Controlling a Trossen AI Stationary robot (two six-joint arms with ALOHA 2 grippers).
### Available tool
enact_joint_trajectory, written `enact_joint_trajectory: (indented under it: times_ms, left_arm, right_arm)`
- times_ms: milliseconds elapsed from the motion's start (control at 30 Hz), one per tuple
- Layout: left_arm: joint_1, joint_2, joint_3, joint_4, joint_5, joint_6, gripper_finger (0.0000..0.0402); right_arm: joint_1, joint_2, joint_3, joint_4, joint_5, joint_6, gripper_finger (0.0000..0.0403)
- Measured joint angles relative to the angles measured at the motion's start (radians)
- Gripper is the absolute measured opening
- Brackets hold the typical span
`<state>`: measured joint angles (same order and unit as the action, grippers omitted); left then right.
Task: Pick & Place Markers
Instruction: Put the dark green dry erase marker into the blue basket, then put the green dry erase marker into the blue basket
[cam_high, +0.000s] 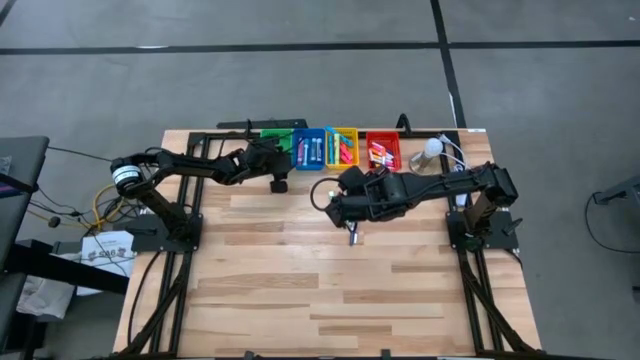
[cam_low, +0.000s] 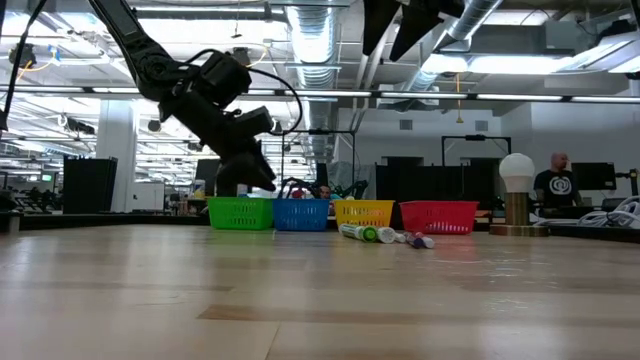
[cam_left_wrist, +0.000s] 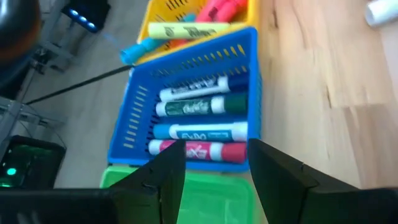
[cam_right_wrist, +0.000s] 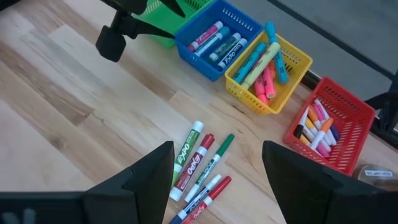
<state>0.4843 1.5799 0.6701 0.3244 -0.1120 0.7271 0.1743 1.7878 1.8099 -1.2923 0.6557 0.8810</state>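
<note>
Several loose markers (cam_right_wrist: 198, 168) in green, red and blue lie flat on the wood near the table's middle (cam_high: 353, 235), seen in the low view as a small heap (cam_low: 385, 235). My right gripper (cam_right_wrist: 217, 149) hovers open above them, high over the table (cam_high: 338, 203). More markers lie in the blue bin (cam_left_wrist: 199, 118), yellow bin (cam_right_wrist: 266, 65) and red bin (cam_right_wrist: 329, 124). My left gripper (cam_left_wrist: 217, 149) is open with nothing between its fingers. It hangs over the green bin (cam_low: 240, 212), next to the blue bin, at the far edge (cam_high: 272, 150).
The four bins stand in a row along the far edge: green (cam_high: 275, 133), blue (cam_high: 308, 148), yellow (cam_high: 342, 147), red (cam_high: 382, 150). A white bulb-shaped lamp (cam_high: 432, 148) stands right of the red bin. The near half of the table (cam_high: 320, 300) is bare wood. A person (cam_low: 558, 185) is far behind.
</note>
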Motion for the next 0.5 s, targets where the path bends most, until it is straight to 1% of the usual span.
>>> enact_joint_trajectory:
  times_ms: [133, 233, 333, 400, 500]
  left_arm:
    - [0.0, -0.001, 0.0, 0.037, -0.021, -0.075, 0.0172]
    - [0.0, -0.021, -0.001, 0.033, -0.047, -0.187, 0.0172]
    - [0.0, -0.069, -0.001, 0.005, -0.048, -0.299, 0.0172]
    - [0.0, -0.112, -0.001, -0.027, -0.028, -0.361, 0.0172]
    - [0.0, -0.183, -0.001, -0.076, 0.03, -0.455, 0.0172]
  right_arm:
    - [-0.002, 0.0, 0.0, -0.001, 0.0, 0.001, 0.0235]
    - [-0.002, 0.0, 0.0, -0.001, -0.001, 0.022, 0.0235]
    - [-0.006, 0.0, 0.0, -0.001, -0.002, 0.054, 0.0235]
    - [-0.012, 0.0, 0.0, -0.001, -0.002, 0.085, 0.0235]
    - [-0.021, 0.0, -0.007, 0.009, -0.001, 0.159, 0.0235]
